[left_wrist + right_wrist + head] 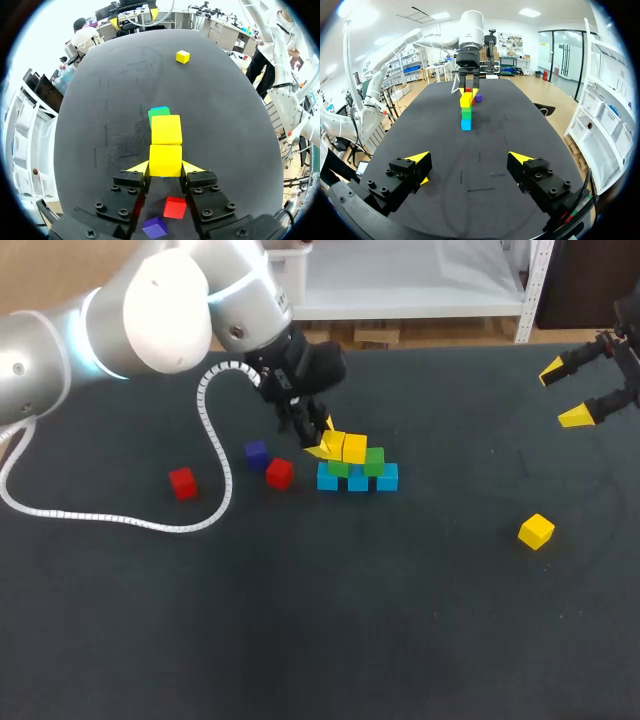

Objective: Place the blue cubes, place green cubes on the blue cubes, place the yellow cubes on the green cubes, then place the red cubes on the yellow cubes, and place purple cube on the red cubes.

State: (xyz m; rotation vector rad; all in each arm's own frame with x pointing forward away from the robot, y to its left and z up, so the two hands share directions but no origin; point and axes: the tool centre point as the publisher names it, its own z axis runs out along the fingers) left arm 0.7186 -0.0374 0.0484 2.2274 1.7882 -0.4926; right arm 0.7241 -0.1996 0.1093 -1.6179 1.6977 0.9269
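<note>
In left end effector, yellow cube.

left gripper clasping yellow cube, stack beneath

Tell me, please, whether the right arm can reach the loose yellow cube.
Probably yes: the right claw hangs open on that side, and nothing stands between it and the loose yellow cube.
</note>
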